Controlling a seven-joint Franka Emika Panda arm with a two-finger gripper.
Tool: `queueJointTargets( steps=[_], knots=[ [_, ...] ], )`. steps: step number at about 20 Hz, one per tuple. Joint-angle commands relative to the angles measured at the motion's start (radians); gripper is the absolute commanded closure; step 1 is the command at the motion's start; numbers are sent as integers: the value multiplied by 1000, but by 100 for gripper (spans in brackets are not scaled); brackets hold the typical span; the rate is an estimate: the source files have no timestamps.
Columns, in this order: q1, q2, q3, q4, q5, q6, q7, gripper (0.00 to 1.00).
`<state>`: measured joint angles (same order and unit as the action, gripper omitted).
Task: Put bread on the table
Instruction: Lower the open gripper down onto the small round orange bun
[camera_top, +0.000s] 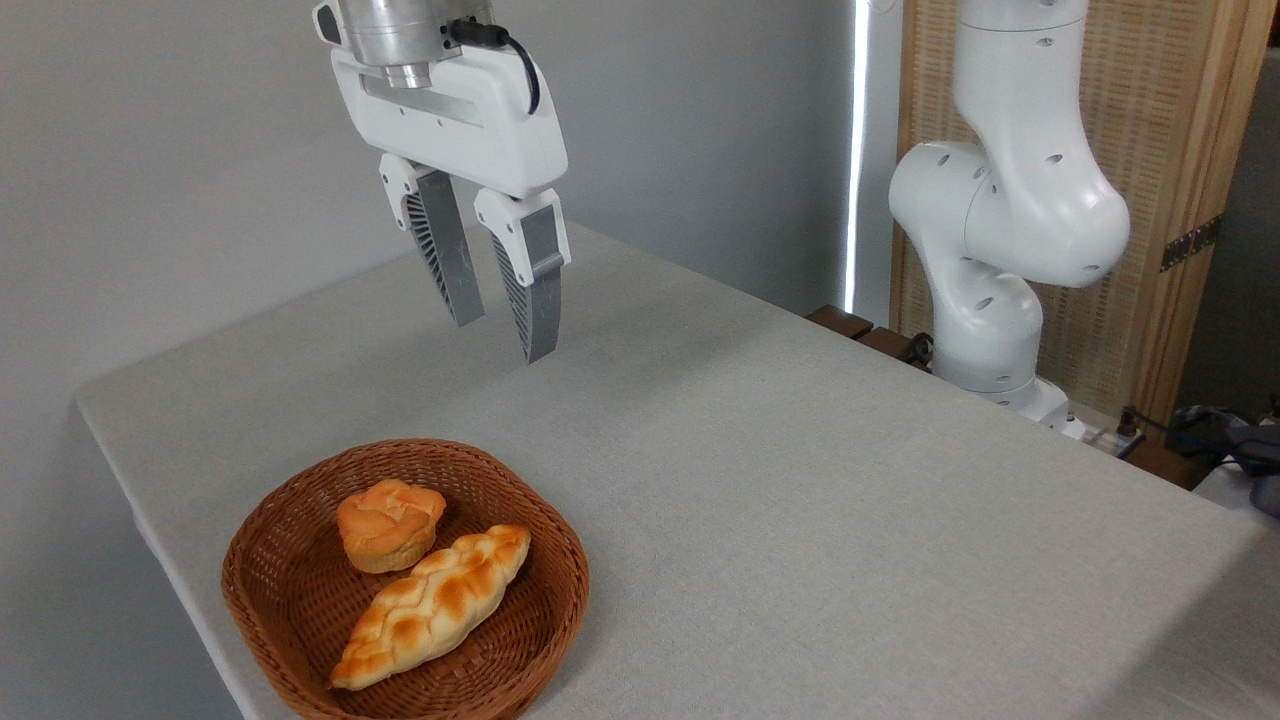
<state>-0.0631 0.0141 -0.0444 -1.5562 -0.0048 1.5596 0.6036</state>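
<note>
White arm (1010, 220) upright at right, gripper (503, 338) hanging high, pointing down, fingers (448, 262) fully open, holding nothing

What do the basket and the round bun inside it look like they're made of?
The basket looks like brown woven wicker or rattan, with visible interlaced strands and a matte finish. The round bun has a glossy orange-golden cracked top; it could be real bread or a plastic replica.

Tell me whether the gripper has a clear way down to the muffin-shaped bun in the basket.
Probably yes. The gripper hangs open above the table, and nothing covers the bun. The braided loaf lies close beside it in the basket, so one finger may have little room on that side.
</note>
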Motion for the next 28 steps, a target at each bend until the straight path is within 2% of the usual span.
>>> queueJointTargets(
  steps=[1, 11, 14, 16, 17, 19, 25, 28],
  knots=[
    [2, -17, -6, -15, -3, -10, 1, 0],
    [2, -16, -8, -19, -4, -3, 1, 0],
    [0, -17, -8, -38, -6, 35, 2, 0],
    [0, -16, -12, -73, -20, 149, 2, 0],
    [0, -16, -21, -108, -36, 242, 2, 0],
    [0, -13, -31, -151, -46, 337, 2, 0],
    [0, 20, -100, -254, -44, 560, 4, 0],
    [0, 43, -101, -291, -40, 648, 5, 0]
  ],
)
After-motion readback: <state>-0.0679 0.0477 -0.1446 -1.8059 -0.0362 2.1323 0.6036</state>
